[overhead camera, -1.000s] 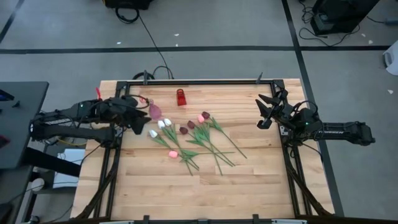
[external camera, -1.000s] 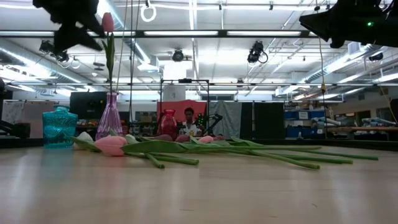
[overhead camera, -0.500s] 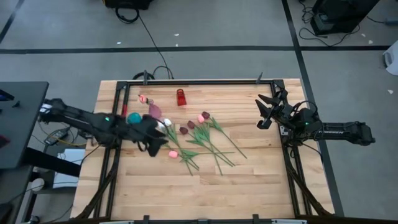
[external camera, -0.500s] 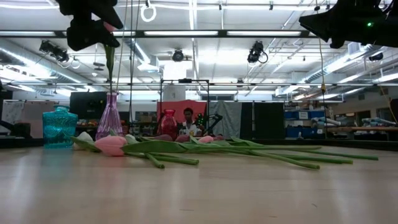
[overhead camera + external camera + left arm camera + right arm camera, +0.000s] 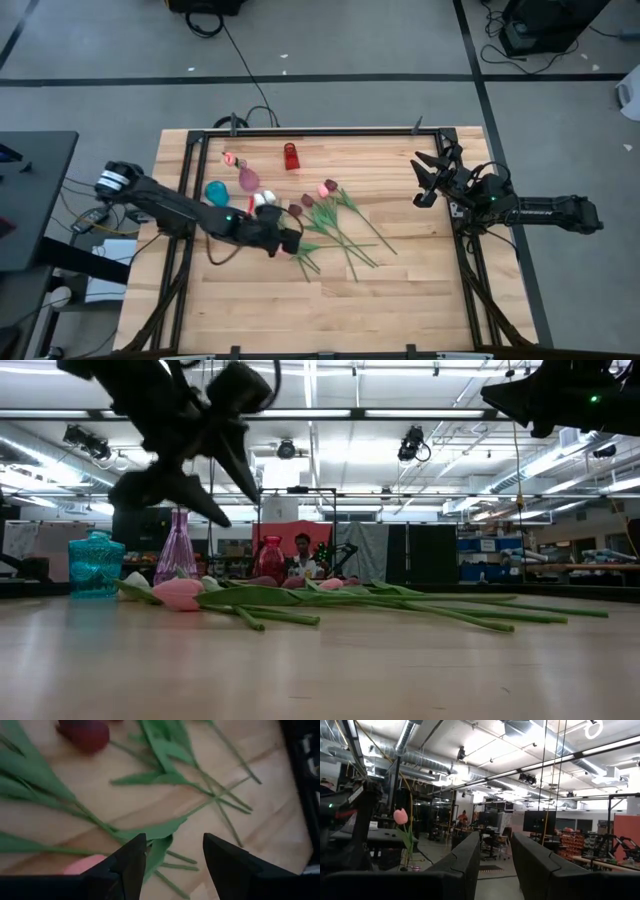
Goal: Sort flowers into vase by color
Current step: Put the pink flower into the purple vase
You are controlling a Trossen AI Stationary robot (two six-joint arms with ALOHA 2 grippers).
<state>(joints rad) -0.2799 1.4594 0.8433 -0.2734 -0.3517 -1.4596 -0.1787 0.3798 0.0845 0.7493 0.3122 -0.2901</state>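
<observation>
Wooden boards are carrying our whole job, and the table [image 5: 400,300] is showing us a clear change: a second ago our left gripper [image 5: 290,241] was hanging by the pink vase [image 5: 249,178] with a pink tulip's stem going into it; now that tulip [image 5: 229,158] is standing in the vase, and the arm is reaching out over the pile of flowers [image 5: 325,225] lying mid-table. We are reading that as one pink bloom sorted and the next pick beginning. In the left wrist view the fingers [image 5: 131,865] are standing apart with nothing between them, hovering over green stems, with a pink head [image 5: 82,865] just beside one finger and a maroon head [image 5: 85,734] farther off. Our guess is that the pink one is the next target, though we are not sure. Our right gripper [image 5: 430,180] is waiting in the air near the table's right edge, well apart from the flowers; its fingers [image 5: 465,855] are parted and empty, looking across at the placed tulip. The teal vase [image 5: 216,190] and red vase [image 5: 290,155] are looking empty from above, as far as we can tell. Hard to make out: the left arm is covering part of the pile in the high view, so we are not counting the flowers left, and the low view is showing them only as an overlapping heap.
</observation>
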